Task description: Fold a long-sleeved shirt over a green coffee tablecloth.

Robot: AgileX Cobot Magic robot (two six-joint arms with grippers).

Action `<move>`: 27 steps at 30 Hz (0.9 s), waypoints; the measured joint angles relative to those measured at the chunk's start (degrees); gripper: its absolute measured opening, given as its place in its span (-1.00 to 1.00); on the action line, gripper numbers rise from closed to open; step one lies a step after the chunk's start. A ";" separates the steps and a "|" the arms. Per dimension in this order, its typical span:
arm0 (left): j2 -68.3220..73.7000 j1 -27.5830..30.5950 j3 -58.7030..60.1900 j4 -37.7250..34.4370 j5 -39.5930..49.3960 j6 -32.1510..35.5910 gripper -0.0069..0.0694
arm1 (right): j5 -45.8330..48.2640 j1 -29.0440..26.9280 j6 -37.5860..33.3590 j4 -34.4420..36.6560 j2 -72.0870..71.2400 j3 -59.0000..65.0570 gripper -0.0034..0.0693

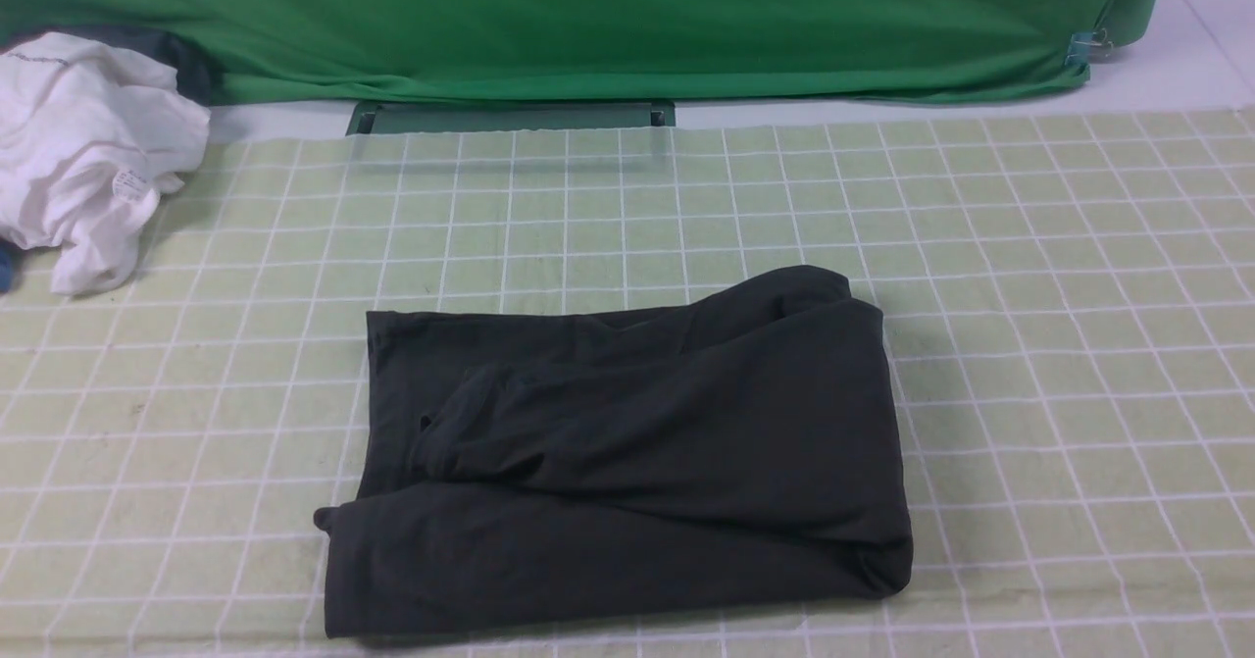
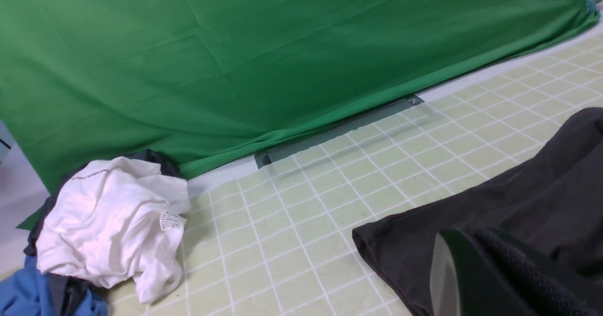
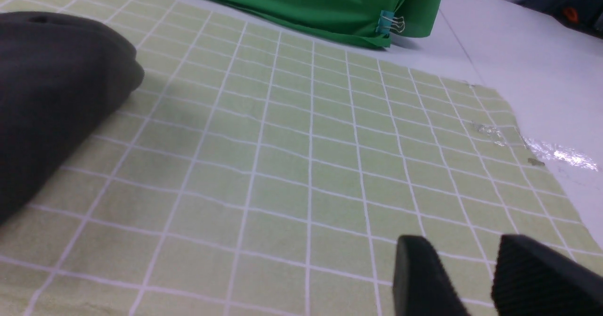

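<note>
Note that the long-sleeved shirt (image 1: 627, 462) lies folded at 6 o'clock on the green coffee tablecloth (image 1: 1029, 276), apparently not finished, while your left gripper (image 2: 494, 278) sits pressed together empty beside it and your right gripper (image 3: 485, 278) hangs spread over bare cloth.

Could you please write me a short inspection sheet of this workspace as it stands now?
Surface: green coffee tablecloth lies flat; white tabletop bare beyond it.
Job's things: long-sleeved shirt folded into a loose bundle, print hidden.
Clutter: white garment crumpled at far left, blue cloth beside it.
Grippers: left gripper shut, beside the shirt; right gripper open over bare cloth, holding nothing.
Cables: nothing seen.
Surroundings: green drape behind, binder clip at its corner.
</note>
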 joint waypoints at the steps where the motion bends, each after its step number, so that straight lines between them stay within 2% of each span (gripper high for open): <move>1: 0.00 0.00 0.00 -0.37 -0.63 -0.18 -0.78 | 0.00 0.00 0.00 0.00 0.00 0.00 -0.25; 6: 0.00 0.00 0.00 -5.53 -5.36 -2.44 -0.78 | 0.00 0.00 0.00 0.00 0.00 0.00 -0.25; 11: 0.00 0.00 1.83 -6.08 -6.35 -3.48 -0.78 | 0.00 0.00 0.00 0.00 0.00 0.00 -0.25; 13: -0.23 0.00 3.74 -5.30 -7.39 -5.02 -0.78 | 0.00 0.00 0.00 0.00 0.00 0.00 -0.25; 17: -2.10 0.06 12.74 1.59 -16.72 -15.36 -0.78 | 0.00 0.00 0.00 0.00 0.00 0.00 -0.25; 21: -2.58 0.28 19.01 7.40 -23.41 -22.16 -0.78 | 0.02 0.00 0.00 0.00 0.00 0.00 -0.25; 27: -2.58 5.06 23.32 9.53 -25.10 -24.17 -0.78 | 0.02 0.00 0.00 0.00 0.00 0.00 -0.25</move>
